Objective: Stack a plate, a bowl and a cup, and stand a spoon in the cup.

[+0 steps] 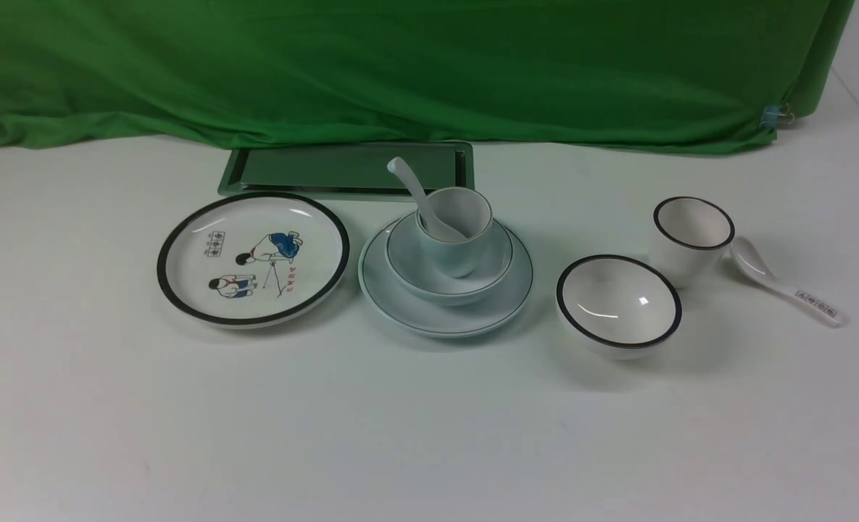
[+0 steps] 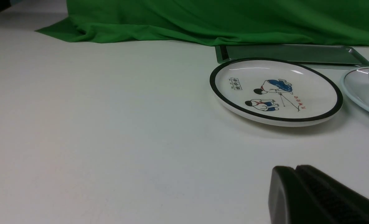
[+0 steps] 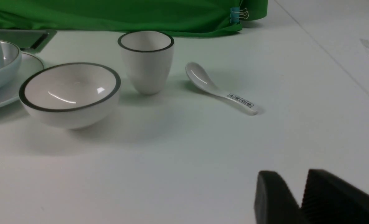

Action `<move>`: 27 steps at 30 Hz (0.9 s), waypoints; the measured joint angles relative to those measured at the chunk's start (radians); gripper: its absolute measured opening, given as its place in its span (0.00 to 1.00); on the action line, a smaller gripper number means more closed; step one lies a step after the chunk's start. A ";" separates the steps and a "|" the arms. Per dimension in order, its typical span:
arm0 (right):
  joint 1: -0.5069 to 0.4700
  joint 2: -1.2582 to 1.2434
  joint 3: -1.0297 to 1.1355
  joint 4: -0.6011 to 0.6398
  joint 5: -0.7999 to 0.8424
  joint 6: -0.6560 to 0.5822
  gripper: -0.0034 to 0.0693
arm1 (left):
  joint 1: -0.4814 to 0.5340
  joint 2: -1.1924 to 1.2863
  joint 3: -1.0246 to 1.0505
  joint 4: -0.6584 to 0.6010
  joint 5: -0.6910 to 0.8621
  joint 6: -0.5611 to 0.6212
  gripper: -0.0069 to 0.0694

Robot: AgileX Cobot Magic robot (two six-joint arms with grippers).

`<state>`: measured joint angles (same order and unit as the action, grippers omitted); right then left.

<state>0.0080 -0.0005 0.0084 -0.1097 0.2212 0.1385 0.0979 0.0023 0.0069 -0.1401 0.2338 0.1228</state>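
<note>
Nearest the wrist cameras we see our two pincers, both low over bare tabletop (image 1: 429,435) and both empty. Our left pincer (image 2: 295,169) has its dark pads pressed together with only a seam between them. Our right pincer (image 3: 298,186) shows a narrow wedge of gap between its ribbed fingers (image 3: 327,193), so it stands slightly parted; nothing lies between them. We take the plate (image 1: 445,312) as landmark: it is pale blue-green with a thin dark rim line and sits flat at the middle of the tabletop. On the plate rests the bowl (image 1: 449,279), the same pale tint, and inside the bowl stands the cup (image 1: 455,235), upright. We see the spoon (image 1: 418,196) with its scoop down in the cup and its white handle leaning up and out over the cup's rim toward the left and the far side. To the left of the plate, just beside it and not touching, lies a black-rimmed white plate (image 1: 253,259) printed with cartoon figures. Beyond the plate, against a green cloth (image 1: 400,65), lies a flat rectangular metal tray (image 1: 349,170). To the right of the plate sits a white bowl with a thick black rim (image 1: 619,304), apart from it. Farther right and slightly beyond that bowl stands a black-rimmed white cup (image 1: 691,235), and just beside this cup lies a white spoon with printed marks on its handle (image 1: 784,286), flat on the tabletop.
</note>
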 joint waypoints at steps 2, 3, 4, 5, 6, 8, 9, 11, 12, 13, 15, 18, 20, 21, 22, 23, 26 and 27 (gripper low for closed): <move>0.000 0.000 0.000 0.000 0.000 0.000 0.32 | 0.000 0.000 0.000 0.000 0.000 0.000 0.05; 0.000 0.000 0.000 0.000 0.000 0.000 0.32 | 0.000 0.000 0.000 0.000 0.000 0.000 0.05; 0.000 0.000 0.000 0.000 0.000 0.000 0.32 | 0.000 0.000 0.000 0.000 0.000 0.000 0.05; 0.000 0.000 0.000 0.000 0.000 0.000 0.32 | 0.000 0.000 0.000 0.000 0.000 0.000 0.05; 0.000 0.000 0.000 0.000 0.000 0.000 0.32 | 0.000 0.000 0.000 0.000 0.000 0.000 0.05; 0.000 0.000 0.000 0.000 0.000 0.001 0.33 | 0.000 0.000 0.000 0.000 0.000 0.000 0.05; 0.000 0.000 0.000 0.000 0.000 0.001 0.33 | 0.000 0.000 0.000 0.000 0.000 0.000 0.05; 0.000 0.000 0.000 0.000 0.000 0.001 0.34 | 0.000 0.000 0.000 0.000 0.000 0.000 0.05; 0.000 0.000 0.000 0.000 0.000 0.001 0.34 | 0.000 0.000 0.000 0.000 0.000 0.000 0.05; 0.000 0.000 0.000 0.000 0.000 0.001 0.35 | 0.000 0.000 0.000 0.000 0.000 0.000 0.05; 0.000 0.000 0.000 0.000 0.000 0.001 0.35 | 0.000 0.000 0.000 0.000 0.000 0.000 0.05; 0.000 0.000 0.000 0.000 0.000 0.001 0.37 | 0.000 0.000 0.000 0.000 0.000 0.000 0.05; 0.000 0.000 0.000 0.000 0.000 0.001 0.37 | 0.000 0.000 0.000 0.000 0.000 0.000 0.05; 0.000 0.000 0.000 0.000 0.001 0.002 0.37 | 0.000 0.000 0.000 0.000 0.000 0.000 0.05; 0.000 0.000 0.000 0.000 0.001 0.002 0.37 | 0.000 0.000 0.000 0.000 0.000 0.000 0.05; 0.000 0.000 0.000 0.000 0.001 0.002 0.37 | 0.000 0.000 0.000 0.000 0.000 0.000 0.05; 0.000 0.000 0.000 0.000 0.001 0.002 0.38 | 0.000 0.000 0.000 0.000 0.000 0.000 0.05; 0.000 0.000 0.000 0.000 0.001 0.002 0.38 | 0.000 0.000 0.000 0.000 0.000 0.000 0.05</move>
<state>0.0080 -0.0005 0.0084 -0.1097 0.2223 0.1404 0.0979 0.0023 0.0069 -0.1401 0.2338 0.1228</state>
